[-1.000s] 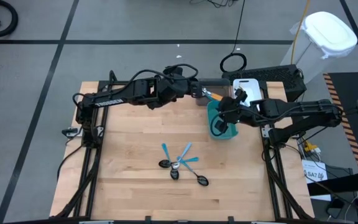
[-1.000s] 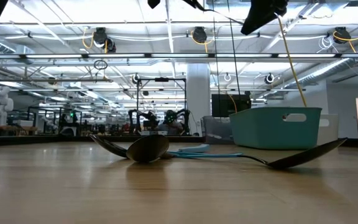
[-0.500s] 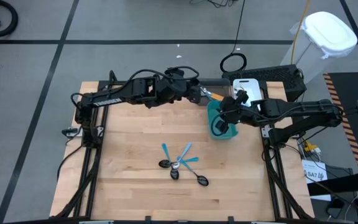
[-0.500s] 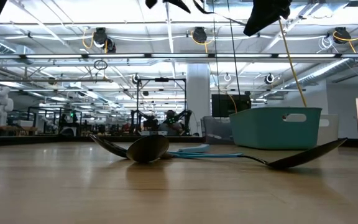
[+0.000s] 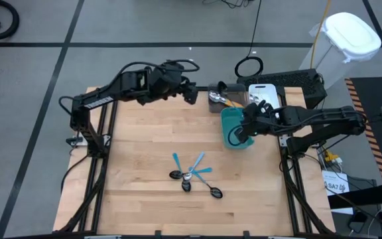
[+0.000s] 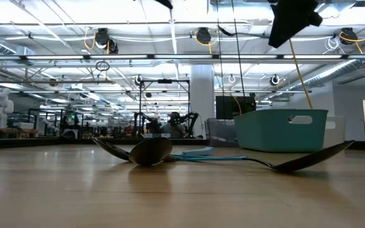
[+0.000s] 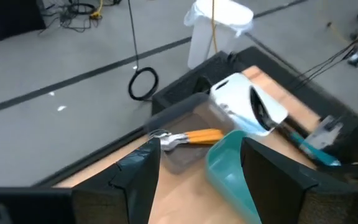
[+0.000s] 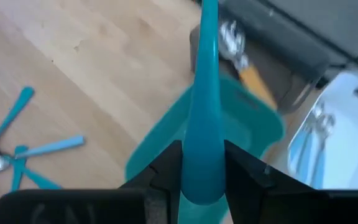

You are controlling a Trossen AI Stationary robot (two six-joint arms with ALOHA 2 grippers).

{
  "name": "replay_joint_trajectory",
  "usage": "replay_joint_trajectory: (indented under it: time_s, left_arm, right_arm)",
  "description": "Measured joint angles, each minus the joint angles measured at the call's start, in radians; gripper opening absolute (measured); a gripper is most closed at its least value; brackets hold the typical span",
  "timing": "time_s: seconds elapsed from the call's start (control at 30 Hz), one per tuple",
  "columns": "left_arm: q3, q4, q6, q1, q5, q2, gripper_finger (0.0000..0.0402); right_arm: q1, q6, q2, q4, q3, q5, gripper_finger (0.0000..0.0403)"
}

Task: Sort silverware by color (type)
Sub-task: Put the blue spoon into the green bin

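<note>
My right gripper [image 5: 242, 128] hovers over the teal bin [image 5: 234, 136], shut on a light-blue utensil [image 8: 205, 93]. My left gripper [image 5: 192, 93] is open and holds nothing [image 7: 201, 177]; it hangs over the table's far edge, left of the gray bin [image 5: 219, 99]. An orange-handled utensil [image 7: 188, 137] lies in that bin. The other silverware lies in a heap [image 5: 194, 176] on the table's middle: light-blue ones [image 5: 178, 162] and dark spoons [image 5: 215, 193], crossing each other. The low view shows three dark spoons [image 6: 149, 151] resting on their bowls. My right gripper pinches the light-blue utensil between its two fingers near one end [image 8: 202, 168]. The fingers lie along it and slant down from the table's right side. The rest of the utensil [image 8: 209, 37] sticks out past the fingertips, lifted clear above the teal bin.
A white bin [image 5: 265, 94] stands at the far right, beside the gray and teal bins. A black keyboard-like unit [image 5: 290, 81] lies behind it. Bare wood [image 5: 138, 146] lies between the heap and the left edge.
My left gripper has let go of the orange-handled utensil, which now lies in the gray bin. It has drawn back toward the table's left and risen a little. My right gripper has rolled its wrist over the teal bin, still holding the light-blue utensil.
</note>
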Motion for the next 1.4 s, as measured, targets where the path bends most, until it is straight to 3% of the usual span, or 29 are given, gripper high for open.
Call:
replay_joint_trajectory:
  time_s: [0.23, 0.6, 1.07, 1.4]
  left_arm:
    - [0.000, -0.034, 0.134, 0.072, 0.096, -0.001, 0.0220]
    - [-0.001, -0.042, 0.262, 0.163, 0.211, 0.007, 0.0220]
    - [-0.001, -0.041, 0.288, 0.191, 0.214, 0.007, 0.0220]
    - [-0.001, -0.042, 0.295, 0.191, 0.214, 0.007, 0.0220]
  right_arm:
    - [0.025, 0.167, 0.001, -0.031, -0.113, -0.108, 0.0085]
    - [-0.003, 0.197, 0.002, -0.018, -0.253, -0.345, 0.0085]
    - [-0.187, 0.079, 0.058, -0.015, -0.282, -0.639, 0.0085]
    - [-0.282, 0.037, 0.134, 0.021, -0.282, -0.695, 0.0085]
